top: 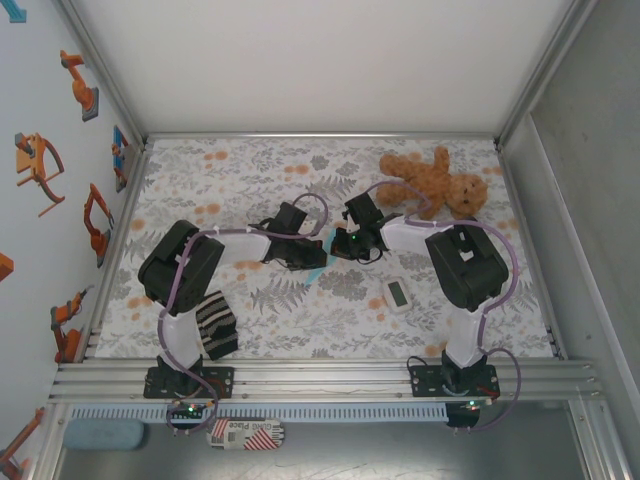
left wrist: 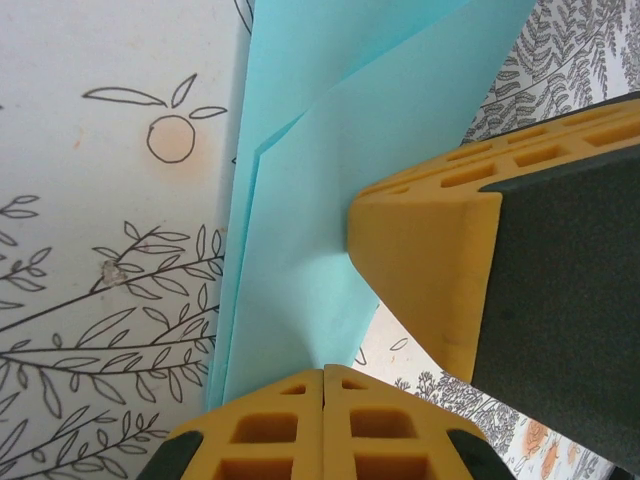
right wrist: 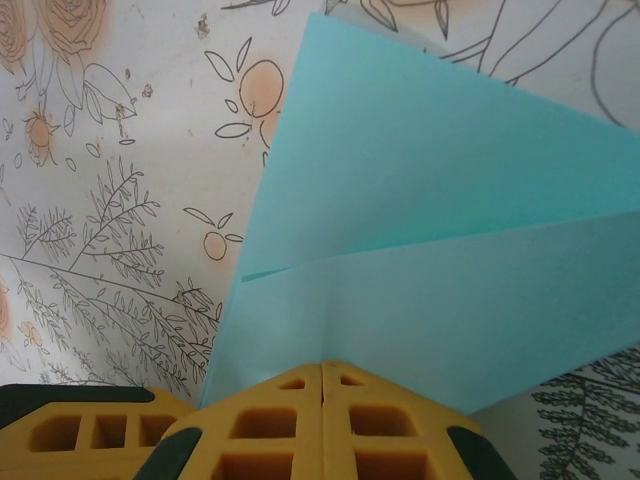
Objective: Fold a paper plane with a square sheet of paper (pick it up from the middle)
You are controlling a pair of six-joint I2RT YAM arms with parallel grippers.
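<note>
**Both grippers shut at the folded blue paper, mid-table**

In the top view the left gripper (top: 312,255) and right gripper (top: 347,243) meet nose to nose near the middle of the table (top: 250,175). Slivers of the paper (top: 318,270) show between and just below them.

In the left wrist view, the left fingers (left wrist: 300,395) are pressed together with no gap at the seam. The paper's narrow lower end runs down to their tips and disappears behind them. Its stacked layers show as close, parallel edges along the left side. A finger of the right gripper, yellow with a dark pad, sits over the paper's right edge.

In the right wrist view, the right fingers (right wrist: 300,410) are likewise closed tight. The paper fans up and to the right from their tips, with two flaps meeting along a slanted line. Part of the left gripper's yellow body lies just beside them on the left, off the paper.

No paper shows in either seam, so I cannot tell whether either pair pinches the paper or only rests on it.

A teddy bear (top: 440,185) lies at the far right, a white gadget (top: 397,294) sits near the right arm, and a striped cloth (top: 215,325) lies by the left base. All three are well apart from the paper.
</note>
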